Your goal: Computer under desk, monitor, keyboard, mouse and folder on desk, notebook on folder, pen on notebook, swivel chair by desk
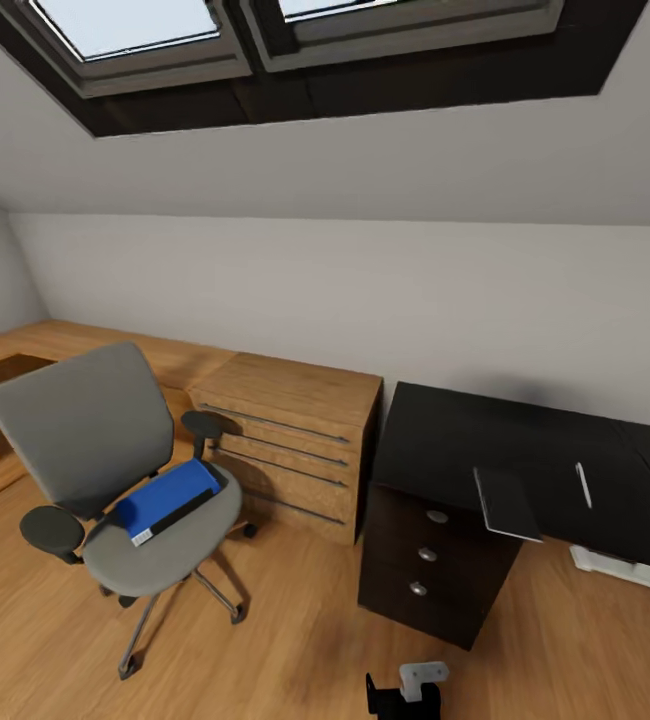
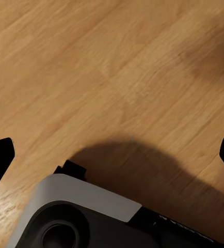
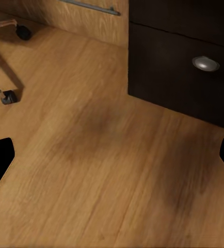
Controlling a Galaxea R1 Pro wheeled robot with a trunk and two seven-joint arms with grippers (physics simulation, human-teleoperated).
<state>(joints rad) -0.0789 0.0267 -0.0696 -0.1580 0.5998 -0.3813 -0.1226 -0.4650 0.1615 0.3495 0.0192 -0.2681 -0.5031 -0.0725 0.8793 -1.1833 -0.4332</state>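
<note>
The swivel chair [image 1: 115, 450] stands on the wood floor at the left, and the blue folder [image 1: 168, 500] lies flat on its grey seat. At the right is the black desk [image 1: 525, 440]. The grey notebook [image 1: 508, 503] lies at the desk's front edge, slightly overhanging, with the pen [image 1: 584, 485] to its right. My left gripper [image 2: 112, 157] hangs open over bare floor. My right gripper [image 3: 112, 157] is open above the floor, near the chair's castors [image 3: 9, 96]. The monitor, keyboard and mouse are out of view.
Low oak drawers [image 1: 290, 450] stand between chair and desk. A black drawer unit [image 1: 435, 560] sits under the desk's left end, its knob [image 3: 205, 63] close ahead of my right gripper. The white computer under the desk shows at right. My own base [image 2: 81, 217] is below.
</note>
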